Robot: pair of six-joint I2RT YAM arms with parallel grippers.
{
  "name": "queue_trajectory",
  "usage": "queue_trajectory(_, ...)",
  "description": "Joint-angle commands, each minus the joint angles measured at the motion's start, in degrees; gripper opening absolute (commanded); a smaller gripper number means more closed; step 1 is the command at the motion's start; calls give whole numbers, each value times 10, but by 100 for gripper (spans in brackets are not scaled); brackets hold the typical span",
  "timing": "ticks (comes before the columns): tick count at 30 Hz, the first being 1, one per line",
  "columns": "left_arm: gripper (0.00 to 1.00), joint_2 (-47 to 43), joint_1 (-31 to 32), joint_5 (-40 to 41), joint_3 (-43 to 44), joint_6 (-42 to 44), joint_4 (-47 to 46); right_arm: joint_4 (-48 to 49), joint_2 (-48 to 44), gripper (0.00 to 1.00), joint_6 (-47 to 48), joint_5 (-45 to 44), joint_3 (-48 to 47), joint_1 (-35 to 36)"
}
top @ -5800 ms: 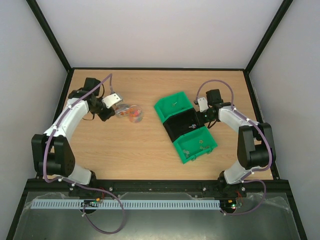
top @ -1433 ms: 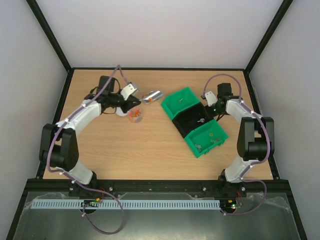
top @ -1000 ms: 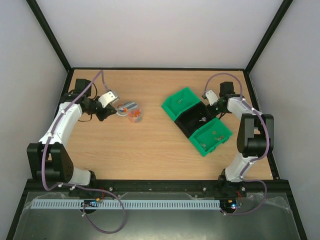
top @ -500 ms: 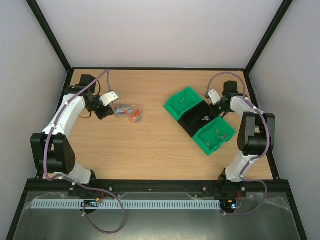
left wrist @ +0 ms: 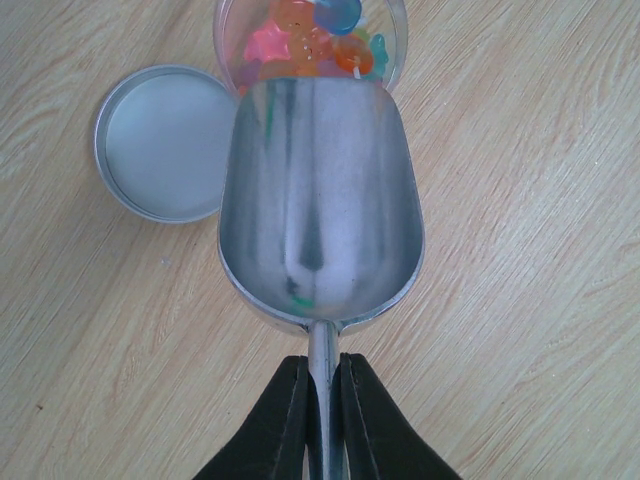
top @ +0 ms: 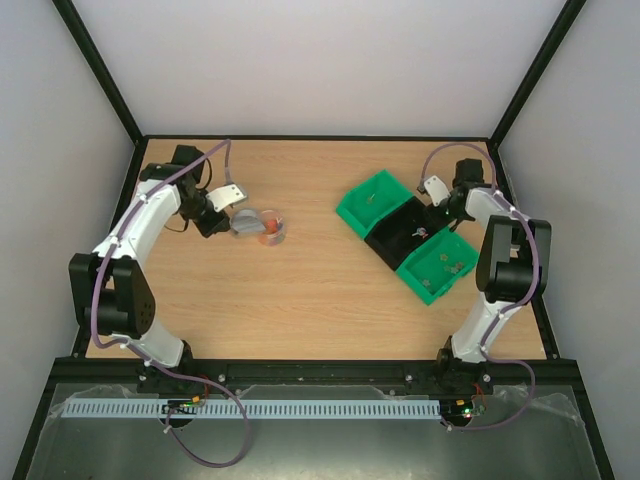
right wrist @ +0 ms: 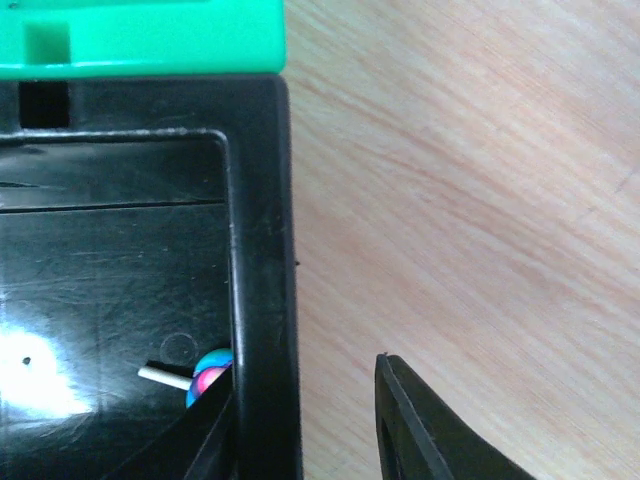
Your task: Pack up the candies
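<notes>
A shiny metal scoop (left wrist: 320, 200) meets a clear round jar's (top: 274, 237) rim, a round silver lid (left wrist: 160, 140) just beside. Well apart on the wooden table (top: 300, 290), a black plastic bin (top: 405, 228) sits between two green plastic bins (top: 372, 200) (top: 440, 265).

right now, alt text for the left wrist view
The left gripper clamps the handle of a metal scoop, whose mouth meets the rim of a clear jar of orange, pink and blue candies. A metal lid lies beside the jar on the wooden table.
</notes>
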State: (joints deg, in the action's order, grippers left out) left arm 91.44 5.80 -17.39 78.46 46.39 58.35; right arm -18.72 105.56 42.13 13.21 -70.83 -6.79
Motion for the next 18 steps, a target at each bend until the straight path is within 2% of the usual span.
queue_trajectory(1, 2, -2, 3, 15, 18, 0, 27, 1, 18, 35, 12, -17, -33, -10)
queue_trajectory(4, 2, -9, -8, -9, 22, 1, 37, -3, 19, 44, 8, -13, -48, -13)
queue_trajectory(7, 2, -20, -47, -76, 34, 2, 44, -8, 10, 56, 4, -1, -55, -14)
queue_trajectory(11, 2, -28, -118, -128, 34, -49, -13, -14, -5, 72, -14, 13, -69, -13)
queue_trajectory(14, 2, -18, -164, -121, 19, -109, -81, -27, -18, 81, -28, 28, -84, -14)
queue_trajectory(18, 2, 8, -208, -71, -18, -190, -178, -32, -38, 94, -48, 45, -95, -14)
